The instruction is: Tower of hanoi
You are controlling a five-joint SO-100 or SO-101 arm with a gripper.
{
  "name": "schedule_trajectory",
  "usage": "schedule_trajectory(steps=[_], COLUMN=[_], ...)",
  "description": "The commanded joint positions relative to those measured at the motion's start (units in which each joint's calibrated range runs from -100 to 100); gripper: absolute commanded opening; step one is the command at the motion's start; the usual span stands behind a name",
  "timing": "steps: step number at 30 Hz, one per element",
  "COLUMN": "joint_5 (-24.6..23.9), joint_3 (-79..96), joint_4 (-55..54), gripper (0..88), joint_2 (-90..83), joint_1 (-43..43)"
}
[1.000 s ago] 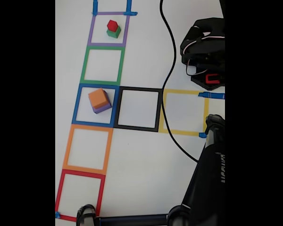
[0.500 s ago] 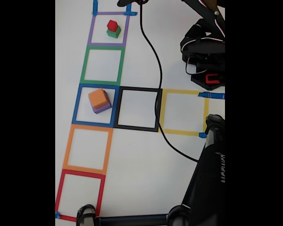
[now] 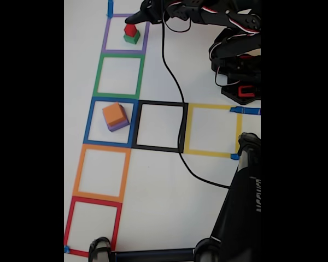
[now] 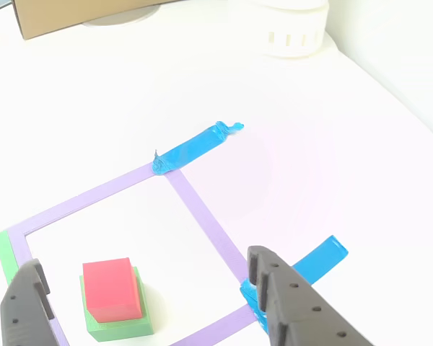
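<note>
My fingers [image 4: 141,288] are spread wide, holding nothing. The red cube [image 4: 112,290] sits on the green cube [image 4: 130,324] inside the purple tape square [image 4: 202,216], between and just ahead of my fingertips. On the surface [image 3: 153,185] the orange cube [image 3: 114,113] on purple cube [image 3: 119,125] is well apart, in the blue square [image 3: 91,123]. Next, I'd guess: drop straight down, close on red.

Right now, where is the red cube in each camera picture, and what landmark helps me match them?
Fixed view: the red cube sits near the top, on the green cube, left of the gripper.
Other view: the red cube is at bottom left, between the open gripper's fingers.
Shared landmark: the purple tape square around the stack.
</note>
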Motion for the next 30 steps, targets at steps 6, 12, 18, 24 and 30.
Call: schedule_trajectory(steps=[6, 12, 18, 24, 30], joint_5=[0.18, 0.18, 0.18, 0.18, 0.18], joint_3=[3.29, 3.11, 1.29, 0.84, -0.52], joint_4=[-21.10, -32.19, -40.29, -47.42, -49.04], gripper=[32.3, 31.8, 31.2, 29.6, 26.2], joint_2=[10.88, 21.13, 30.74, 37.77, 40.83], joint_1=[-5.36, -6.89, -6.60, -7.95, -9.00])
